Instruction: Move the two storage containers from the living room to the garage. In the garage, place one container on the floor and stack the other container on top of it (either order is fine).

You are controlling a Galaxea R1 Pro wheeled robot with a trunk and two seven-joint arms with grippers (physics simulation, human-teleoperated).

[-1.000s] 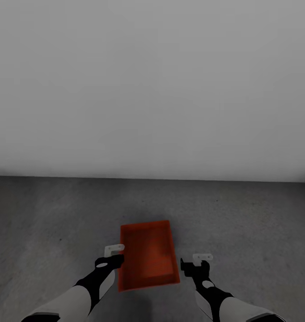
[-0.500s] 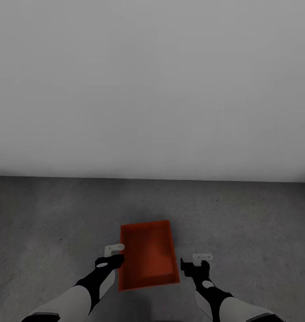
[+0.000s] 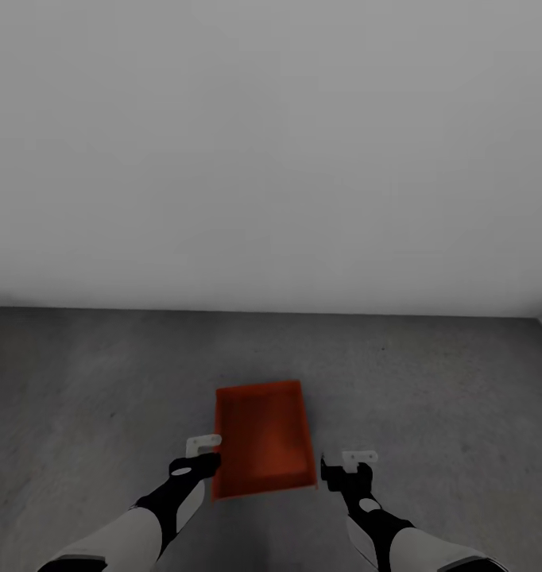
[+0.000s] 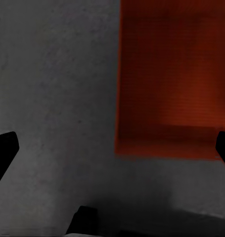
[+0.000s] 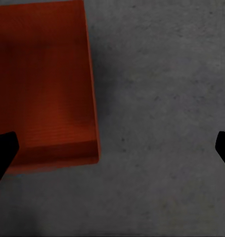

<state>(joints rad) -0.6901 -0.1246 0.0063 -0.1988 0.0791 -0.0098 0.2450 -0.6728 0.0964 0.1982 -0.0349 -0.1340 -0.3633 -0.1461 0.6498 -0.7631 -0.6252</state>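
One storage container (image 3: 263, 449) sits flat on the garage floor (image 3: 430, 397) near the wall, between both end effectors, left (image 3: 201, 450) and right (image 3: 350, 465), each spread wide and empty (nothing gripped). Best bet: set the second squarely on top, edges aligned.

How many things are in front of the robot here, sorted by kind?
Orange-red bins: 1, on the grey floor
Grippers: 2, left gripper and right gripper
Total: 3
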